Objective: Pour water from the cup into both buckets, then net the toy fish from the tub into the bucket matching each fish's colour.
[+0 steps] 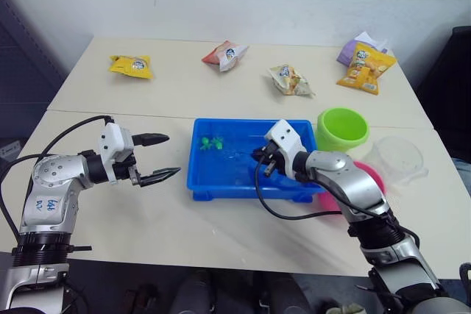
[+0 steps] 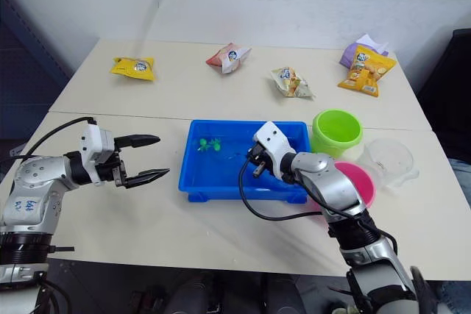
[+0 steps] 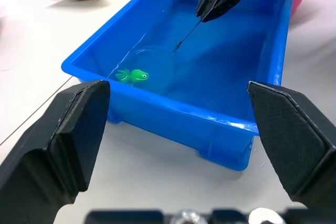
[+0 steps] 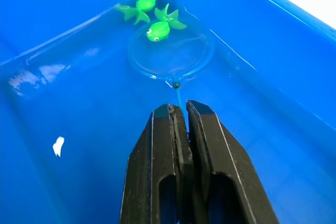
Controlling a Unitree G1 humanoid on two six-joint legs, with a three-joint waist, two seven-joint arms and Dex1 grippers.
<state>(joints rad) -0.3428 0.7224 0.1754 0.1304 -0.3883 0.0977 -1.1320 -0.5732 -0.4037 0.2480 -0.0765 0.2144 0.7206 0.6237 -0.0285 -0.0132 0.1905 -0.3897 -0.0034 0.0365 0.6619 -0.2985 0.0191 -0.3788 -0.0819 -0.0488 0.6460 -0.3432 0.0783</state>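
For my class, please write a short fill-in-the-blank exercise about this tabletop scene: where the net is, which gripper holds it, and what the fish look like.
1. The right gripper is shut on the handle of the ____.
2. The net's hoop lies in the water of the blue ____.
3. The two toy fish by the hoop are ____ in colour.
4. The left gripper hangs open over the ____, beside the tub.

Missing words: net; tub; green; table

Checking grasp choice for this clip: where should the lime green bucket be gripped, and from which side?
Grip the lime green bucket by its upright rim, one finger inside and one outside, probably coming from above: it stands open-mouthed, no handle is visible, and the tub crowds its left.
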